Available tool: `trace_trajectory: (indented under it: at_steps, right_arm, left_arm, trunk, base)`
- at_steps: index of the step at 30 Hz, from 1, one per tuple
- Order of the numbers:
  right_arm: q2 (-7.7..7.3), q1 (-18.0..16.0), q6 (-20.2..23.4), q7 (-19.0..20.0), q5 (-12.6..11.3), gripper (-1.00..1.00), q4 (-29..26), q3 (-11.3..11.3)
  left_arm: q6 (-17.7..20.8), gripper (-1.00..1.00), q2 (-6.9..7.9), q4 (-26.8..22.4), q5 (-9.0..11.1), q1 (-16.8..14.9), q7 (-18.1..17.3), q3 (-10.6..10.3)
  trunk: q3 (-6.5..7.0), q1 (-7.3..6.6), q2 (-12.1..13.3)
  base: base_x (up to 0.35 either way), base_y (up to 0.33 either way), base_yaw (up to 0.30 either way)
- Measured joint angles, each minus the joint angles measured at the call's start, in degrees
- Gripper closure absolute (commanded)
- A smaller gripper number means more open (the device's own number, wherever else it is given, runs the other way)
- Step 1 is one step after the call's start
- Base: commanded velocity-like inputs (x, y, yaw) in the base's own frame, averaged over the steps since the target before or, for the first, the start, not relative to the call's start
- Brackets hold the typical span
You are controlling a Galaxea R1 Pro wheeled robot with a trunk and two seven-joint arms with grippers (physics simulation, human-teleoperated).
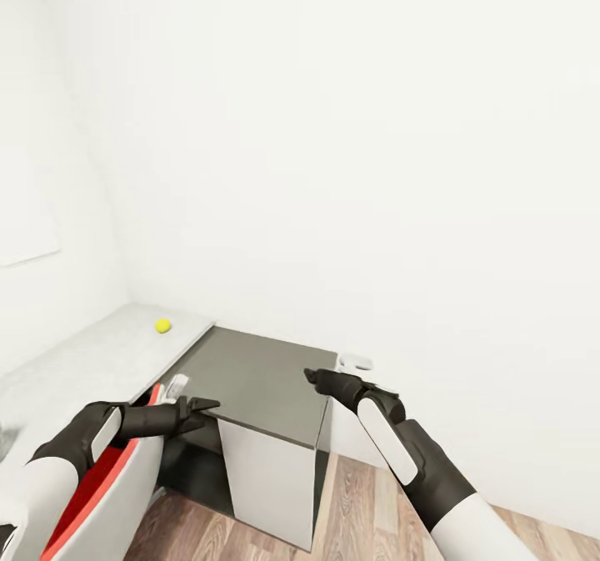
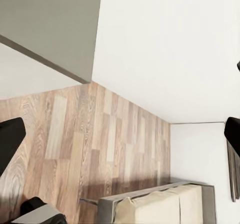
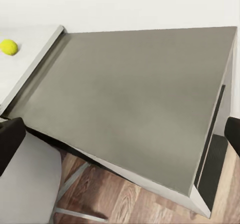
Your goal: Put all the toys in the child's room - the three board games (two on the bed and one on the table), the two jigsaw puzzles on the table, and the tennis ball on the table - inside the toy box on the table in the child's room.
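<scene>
The yellow tennis ball [image 1: 162, 325] lies on the white table [image 1: 92, 361] at the left, near the wall. It also shows in the right wrist view as the tennis ball [image 3: 8, 46] on the table's end. My left gripper [image 1: 204, 411] hovers open at the near left corner of a dark-topped cabinet, its fingers [image 2: 10, 144] wide apart and empty. My right gripper [image 1: 312, 375] is open over the cabinet's right edge, with nothing between its fingers [image 3: 10, 141]. The bed [image 2: 165, 204] shows across the floor in the left wrist view. The board games, jigsaw puzzles and toy box are out of view.
A low cabinet with a dark grey top [image 1: 258, 382] stands against the wall, butting the table's end. A light grey panel with a red edge [image 1: 108, 478], maybe a chair, sits under my left arm. Wood floor [image 1: 367, 511] lies open to the right.
</scene>
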Motion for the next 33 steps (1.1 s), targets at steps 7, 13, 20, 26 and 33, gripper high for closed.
trace_trajectory:
  at_steps: [7,13,20,26,33]
  right_arm:
    - [0.02,0.04,-0.09,0.03,0.02,-1.0,-0.06,0.16]
    - [-0.01,0.05,-0.2,0.03,0.02,-1.0,-0.08,0.2]
    - [0.07,0.05,-0.12,0.03,0.02,-1.0,-0.08,0.28]
    - [0.1,0.05,-0.06,0.02,0.04,-1.0,-0.08,0.29]
    - [0.13,0.05,-0.05,0.02,0.03,-1.0,-0.08,0.29]
  left_arm:
    - [-0.01,-1.0,-0.07,-0.38,0.13,0.11,-0.1,-0.01]
    - [-0.01,-1.0,-0.09,-0.4,0.14,0.13,-0.06,-0.01]
    - [-0.03,-1.0,-0.08,-0.41,0.16,0.15,-0.08,-0.02]
    - [-0.1,-1.0,-0.09,-0.44,0.15,0.17,-0.68,-0.01]
    - [-0.14,-1.0,-0.07,-0.49,0.06,0.22,-3.86,0.02]
  trunk:
    - [0.0,0.02,0.0]
    - [0.0,0.01,0.0]
    - [0.0,0.0,0.0]
    - [0.0,0.02,-0.01]
    - [0.0,0.02,0.0]
  base:
    - [0.1,0.0,0.025]
    - [0.13,0.0,0.001]
    - [0.204,-0.086,0.077]
    - [0.06,-0.049,0.258]
    - [0.007,-0.006,0.281]
